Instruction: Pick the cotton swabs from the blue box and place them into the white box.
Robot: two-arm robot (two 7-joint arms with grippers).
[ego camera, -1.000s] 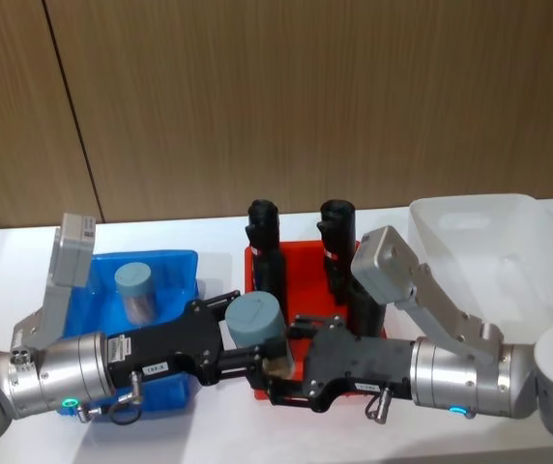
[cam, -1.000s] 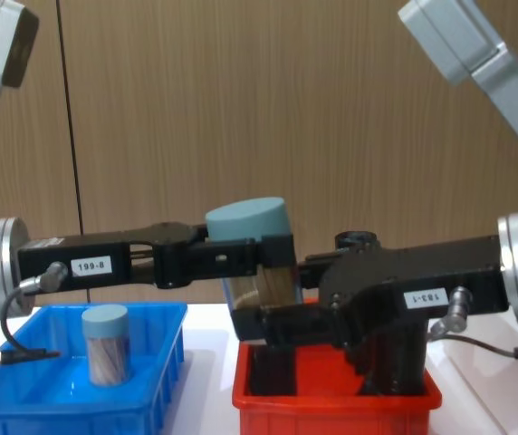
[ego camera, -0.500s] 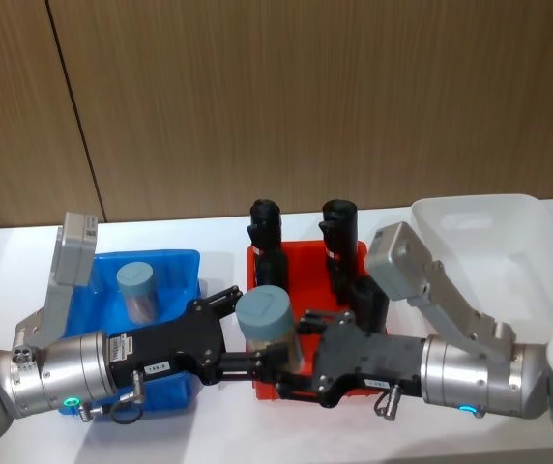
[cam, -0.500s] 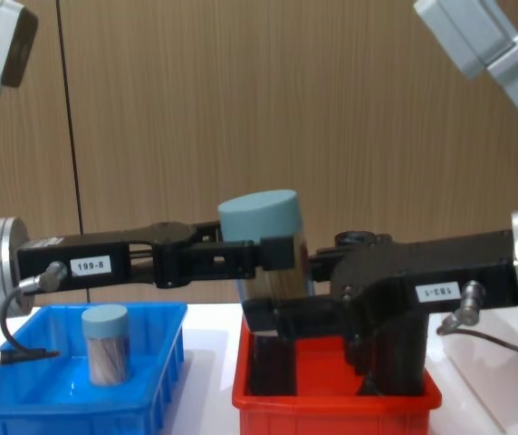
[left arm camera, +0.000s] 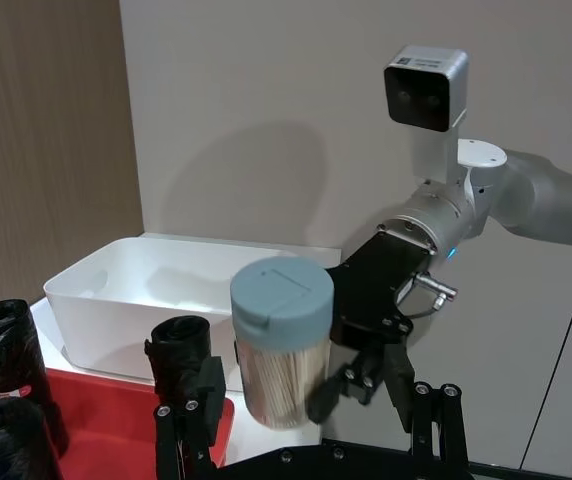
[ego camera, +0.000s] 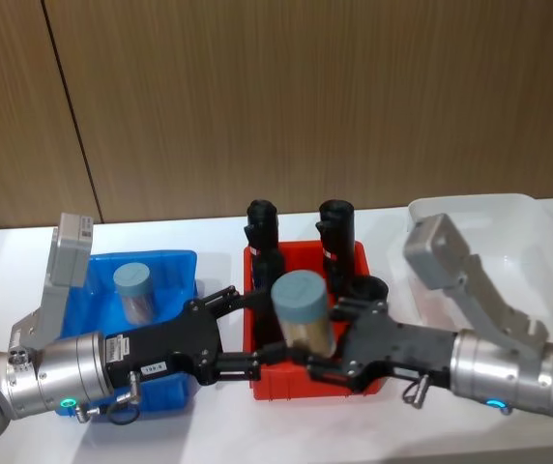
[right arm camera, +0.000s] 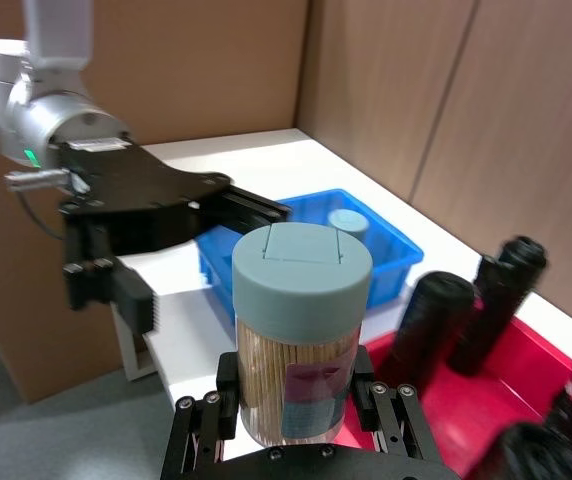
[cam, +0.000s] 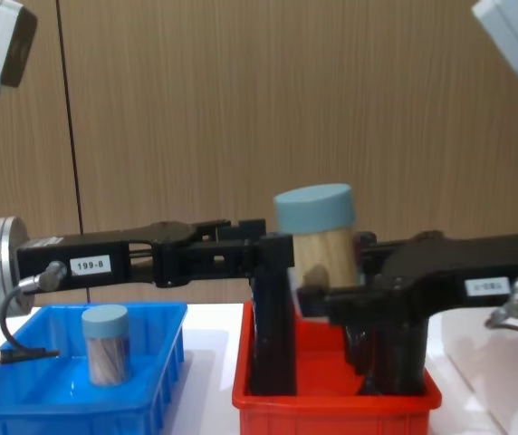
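One jar of cotton swabs (ego camera: pixel 303 311) with a blue-grey lid hangs upright over the red bin, and my right gripper (ego camera: pixel 323 340) is shut on its lower half. The right wrist view shows that jar (right arm camera: pixel 301 330) clamped between both fingers. My left gripper (ego camera: pixel 252 329) stands open just left of the jar, apart from it, above the gap between the bins. A second jar (ego camera: pixel 134 290) stands inside the blue box (ego camera: pixel 178 259) at the left. The white box (ego camera: pixel 509 227) sits at the far right.
A red bin (ego camera: pixel 305 386) with several tall black rolls (ego camera: pixel 262 227) stands between the blue box and the white box, directly under both grippers. The white table (ego camera: pixel 209 430) has bare room along its front edge.
The jar has passed from my left gripper to my right one. The right gripper has carried it to the right, over the red bin. The left gripper's fingers have let go and stayed in place.
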